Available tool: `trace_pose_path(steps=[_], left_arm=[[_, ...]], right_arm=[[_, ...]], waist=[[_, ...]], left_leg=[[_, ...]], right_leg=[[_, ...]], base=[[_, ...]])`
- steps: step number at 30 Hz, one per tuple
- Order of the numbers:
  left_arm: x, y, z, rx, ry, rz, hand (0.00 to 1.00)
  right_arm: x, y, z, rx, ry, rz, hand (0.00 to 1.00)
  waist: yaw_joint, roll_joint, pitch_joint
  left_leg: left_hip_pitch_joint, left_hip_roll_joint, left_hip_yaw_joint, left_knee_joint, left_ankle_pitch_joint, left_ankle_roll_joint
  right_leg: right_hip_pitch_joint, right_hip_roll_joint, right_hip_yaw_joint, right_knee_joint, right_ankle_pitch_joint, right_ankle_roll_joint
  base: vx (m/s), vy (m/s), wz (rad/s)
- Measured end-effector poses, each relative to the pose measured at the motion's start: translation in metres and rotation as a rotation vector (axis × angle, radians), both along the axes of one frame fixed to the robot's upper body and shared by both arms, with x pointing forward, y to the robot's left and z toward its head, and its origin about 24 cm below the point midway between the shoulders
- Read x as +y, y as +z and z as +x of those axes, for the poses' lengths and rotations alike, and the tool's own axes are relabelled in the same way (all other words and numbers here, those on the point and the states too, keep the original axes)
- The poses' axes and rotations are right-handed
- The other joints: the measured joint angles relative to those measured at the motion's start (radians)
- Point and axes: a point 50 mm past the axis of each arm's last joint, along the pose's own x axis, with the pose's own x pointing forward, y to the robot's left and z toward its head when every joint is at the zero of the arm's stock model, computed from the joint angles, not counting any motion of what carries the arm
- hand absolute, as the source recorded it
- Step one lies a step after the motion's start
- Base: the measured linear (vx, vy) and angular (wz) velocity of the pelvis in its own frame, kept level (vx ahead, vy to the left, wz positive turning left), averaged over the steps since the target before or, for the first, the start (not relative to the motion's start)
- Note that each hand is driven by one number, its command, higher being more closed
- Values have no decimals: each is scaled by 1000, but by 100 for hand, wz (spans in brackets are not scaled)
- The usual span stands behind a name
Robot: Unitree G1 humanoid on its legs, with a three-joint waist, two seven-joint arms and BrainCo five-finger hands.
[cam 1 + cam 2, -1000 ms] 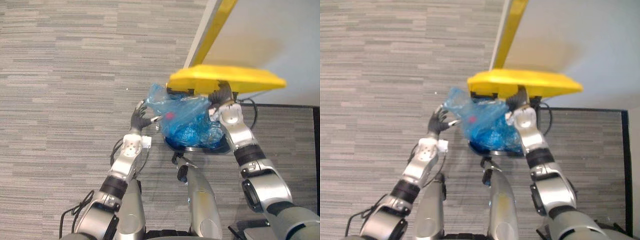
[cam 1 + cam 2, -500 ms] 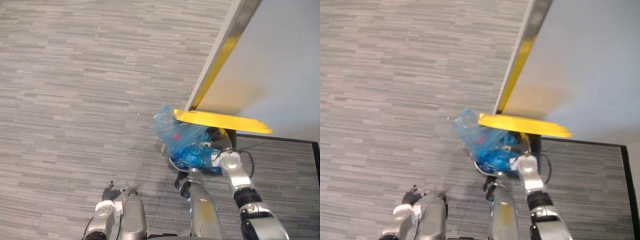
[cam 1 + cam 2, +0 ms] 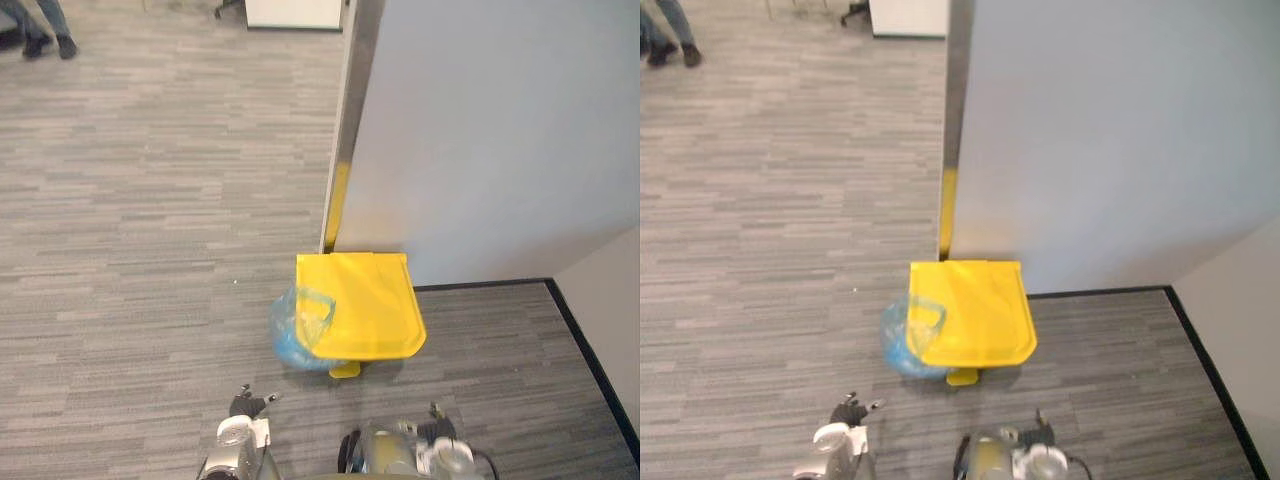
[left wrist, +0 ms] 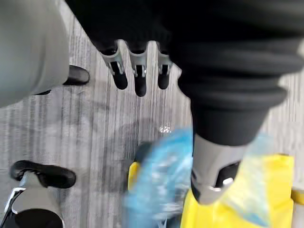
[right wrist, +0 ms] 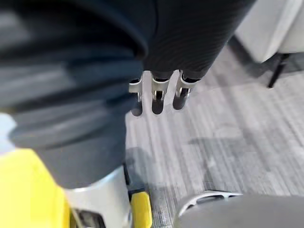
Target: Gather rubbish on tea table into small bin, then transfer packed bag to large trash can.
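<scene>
Far off on the left, a person's legs point(image 3: 42, 24) stand on the grey carpet floor point(image 3: 140, 230). Nearer, the left robot hand point(image 3: 243, 404) hangs low over the floor, its fingers point(image 4: 138, 78) straight and loose and holding nothing. Just beyond it the blue bag point(image 3: 297, 330) bulges out of the left side of the large trash can, pinched under the yellow lid point(image 3: 358, 305), with a loop of film lying up on the lid's edge. The bag looks light, soft and slippery and would likely tear if pulled against the rim. The bunched loop at the top seems the best place to grip. The yellow pedal point(image 3: 345, 370) pokes out below. Further right, the right robot hand point(image 3: 436, 438) also hangs empty, its fingers point(image 5: 155, 97) relaxed. A pale wall point(image 3: 480, 130) stands behind.
</scene>
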Motion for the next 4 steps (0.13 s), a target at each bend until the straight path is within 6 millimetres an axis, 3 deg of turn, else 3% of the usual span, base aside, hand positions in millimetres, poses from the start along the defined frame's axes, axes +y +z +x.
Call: trace_pose_path(steps=[4], left_arm=[[10, -3, -7, 33, 31, 28, 0]], right_arm=[[-5, -2, -4, 30, -28, 2, 0]], waist=[[-3, 10, -10]], left_leg=[[35, -32, 1, -91, 46, -11]], right_leg=[[13, -6, 21, -58, 47, 30]], base=[[-49, 77, -1]])
